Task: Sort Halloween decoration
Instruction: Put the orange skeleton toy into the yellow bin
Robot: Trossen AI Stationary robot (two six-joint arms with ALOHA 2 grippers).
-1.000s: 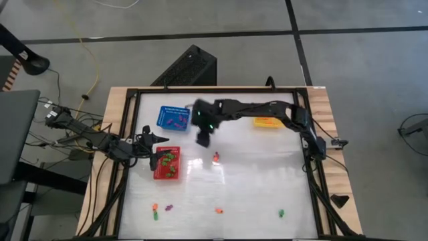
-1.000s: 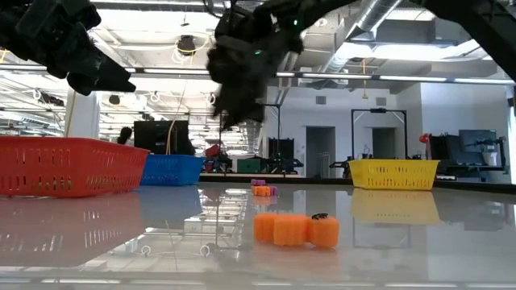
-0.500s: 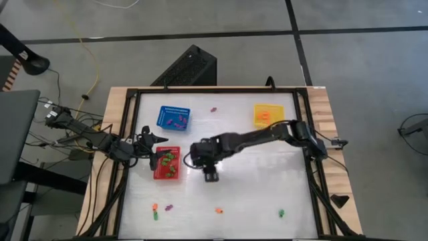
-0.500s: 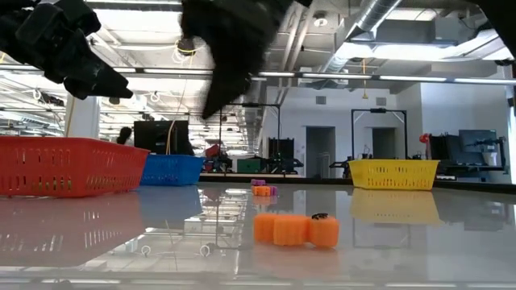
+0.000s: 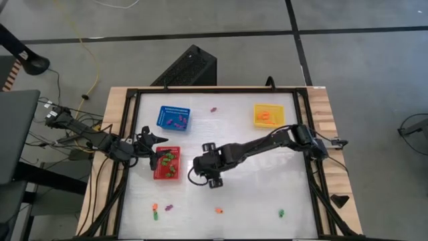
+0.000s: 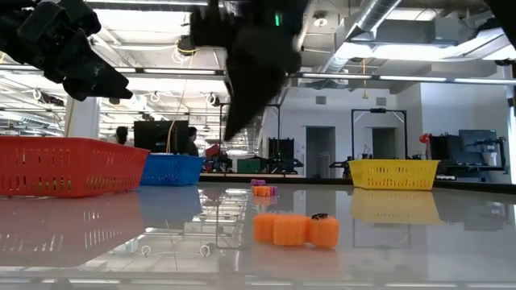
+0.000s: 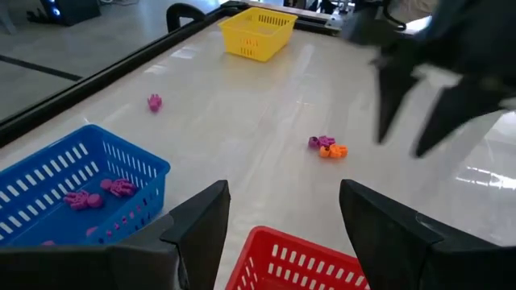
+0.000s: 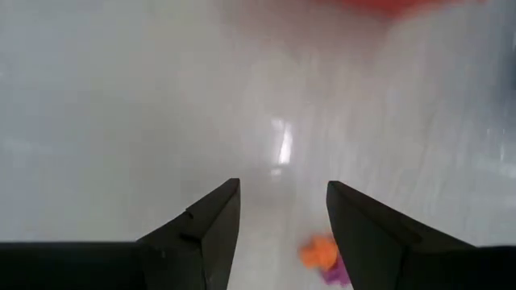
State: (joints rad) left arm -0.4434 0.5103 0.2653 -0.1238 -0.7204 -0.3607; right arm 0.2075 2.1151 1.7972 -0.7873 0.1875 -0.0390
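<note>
R gripper (image 5: 212,179) hangs mid-table w/ jaws apart & empty, above the orange/purple trinket (image 8: 322,259) it looks set to grab; L gripper (image 5: 152,148) waits wide open, empty, over red basket (image 5: 166,173).

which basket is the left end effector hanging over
The red basket. The left end effector, fingers open, sits over its left edge, while the blue basket lies farther back and the yellow basket is across the table.

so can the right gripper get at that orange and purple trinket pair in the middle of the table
Probably yes: the right gripper is open right above the orange and purple trinket pair, with only bare table around it.
</note>
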